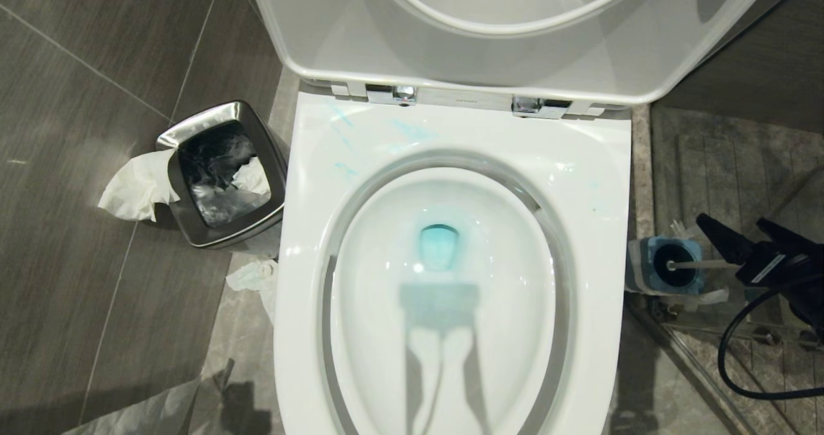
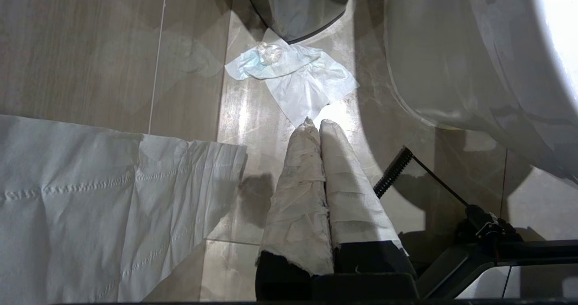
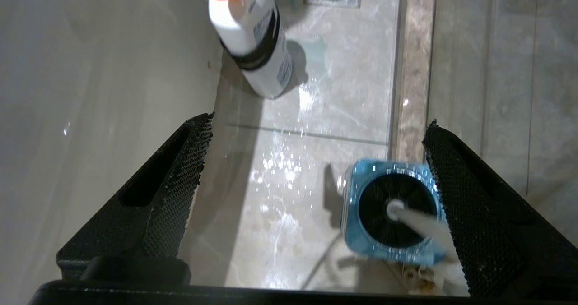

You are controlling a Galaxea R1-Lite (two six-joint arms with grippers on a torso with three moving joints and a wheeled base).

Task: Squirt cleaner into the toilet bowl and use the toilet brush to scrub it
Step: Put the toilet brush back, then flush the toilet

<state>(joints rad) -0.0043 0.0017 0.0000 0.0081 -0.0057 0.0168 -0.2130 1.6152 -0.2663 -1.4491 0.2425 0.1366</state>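
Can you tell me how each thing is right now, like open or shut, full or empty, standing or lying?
toilet bowl: lid and seat up, blue water inside.
toilet brush: standing in its holder, not held.
cleaner: upright on the floor, orange cap on.
steel bin: open, some paper inside.
tissue: crumpled on the floor.
right gripper: open above the brush.
left gripper: shut, empty, pointing at the floor.

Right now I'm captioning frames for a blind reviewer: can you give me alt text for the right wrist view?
The open right gripper hangs above a wet grey tiled floor, the white-handled toilet brush standing in its square blue holder by one finger. Farther off, a whitish cleaner bottle with an orange cap stands beside the white ceramic toilet bowl.
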